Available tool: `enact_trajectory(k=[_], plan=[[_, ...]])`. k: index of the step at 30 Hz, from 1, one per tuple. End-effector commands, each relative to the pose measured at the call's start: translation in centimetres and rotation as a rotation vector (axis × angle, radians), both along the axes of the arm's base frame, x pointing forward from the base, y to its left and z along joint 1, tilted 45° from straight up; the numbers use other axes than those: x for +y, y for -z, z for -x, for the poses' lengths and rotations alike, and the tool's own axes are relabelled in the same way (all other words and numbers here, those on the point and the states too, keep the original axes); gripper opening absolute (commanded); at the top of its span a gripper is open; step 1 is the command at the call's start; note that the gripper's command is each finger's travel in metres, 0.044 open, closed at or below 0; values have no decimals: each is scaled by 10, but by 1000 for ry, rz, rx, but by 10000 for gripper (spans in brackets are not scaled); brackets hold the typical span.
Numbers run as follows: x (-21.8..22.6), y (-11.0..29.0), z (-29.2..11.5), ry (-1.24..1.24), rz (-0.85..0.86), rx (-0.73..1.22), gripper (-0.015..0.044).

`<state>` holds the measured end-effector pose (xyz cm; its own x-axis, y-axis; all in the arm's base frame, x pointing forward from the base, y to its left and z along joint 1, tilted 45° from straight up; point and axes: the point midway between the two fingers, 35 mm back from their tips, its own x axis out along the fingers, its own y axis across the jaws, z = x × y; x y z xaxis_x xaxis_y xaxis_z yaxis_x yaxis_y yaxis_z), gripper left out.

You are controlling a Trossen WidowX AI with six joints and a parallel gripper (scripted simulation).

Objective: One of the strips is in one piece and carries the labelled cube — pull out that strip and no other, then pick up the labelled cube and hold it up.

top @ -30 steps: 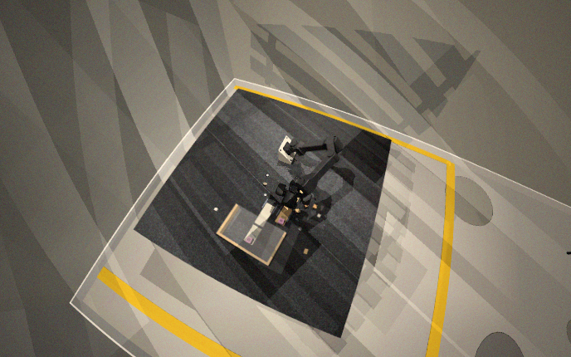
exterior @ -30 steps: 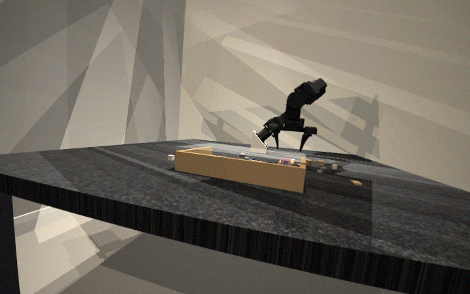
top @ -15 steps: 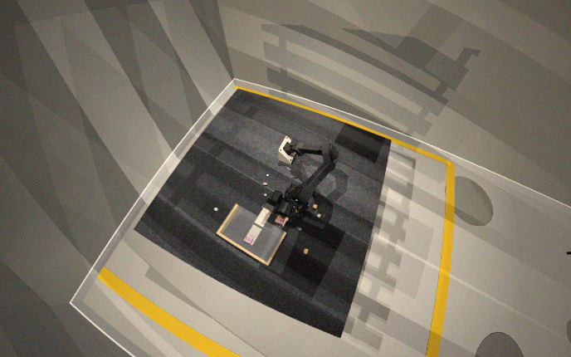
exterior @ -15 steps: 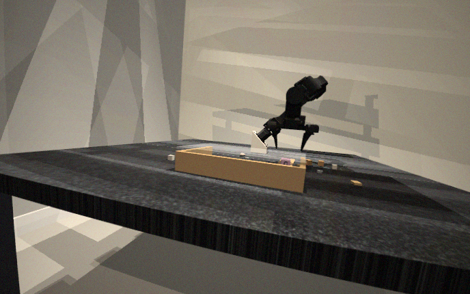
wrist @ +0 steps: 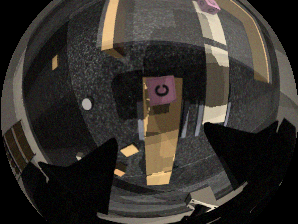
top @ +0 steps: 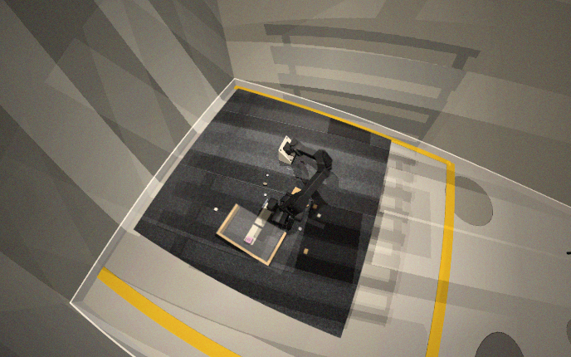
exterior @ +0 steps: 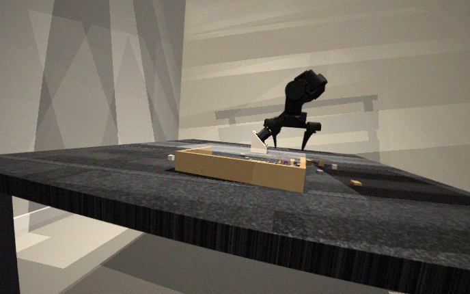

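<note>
In the wrist view a pink cube [wrist: 161, 90] marked "C" sits on a tan strip [wrist: 158, 143] that runs toward me on the dark table. My gripper [wrist: 161, 135] [top: 280, 219] [exterior: 290, 141] is open and empty. It hangs above this cube, with one finger on each side of the strip. The cube also shows in the exterior view [exterior: 285, 161], beyond the tray wall. The arm hides it in the top view. A second pink cube [wrist: 208, 4] [top: 248, 240] lies on a pale strip [top: 253, 230] inside the tan-walled tray [top: 238, 246] [exterior: 239, 169].
A white wedge-shaped block [top: 286, 152] [exterior: 257, 145] stands by the arm's base. Small loose blocks lie scattered on the table, among them a tan one [top: 305, 251] [exterior: 356, 182] and a white one [top: 216, 208] [exterior: 171, 157]. The tray's open side faces the arm.
</note>
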<state>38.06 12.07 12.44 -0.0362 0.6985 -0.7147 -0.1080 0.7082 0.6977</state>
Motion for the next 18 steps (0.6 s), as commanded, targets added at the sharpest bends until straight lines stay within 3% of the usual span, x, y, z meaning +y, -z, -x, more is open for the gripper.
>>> enact_trajectory(k=[1,9,16,18], plan=[[-2,1,-16,1,-5,3,440],[-4,3,-38,1,-5,1,440],[2,9,-38,1,-5,1,256],[4,11,-38,1,-5,1,250]])
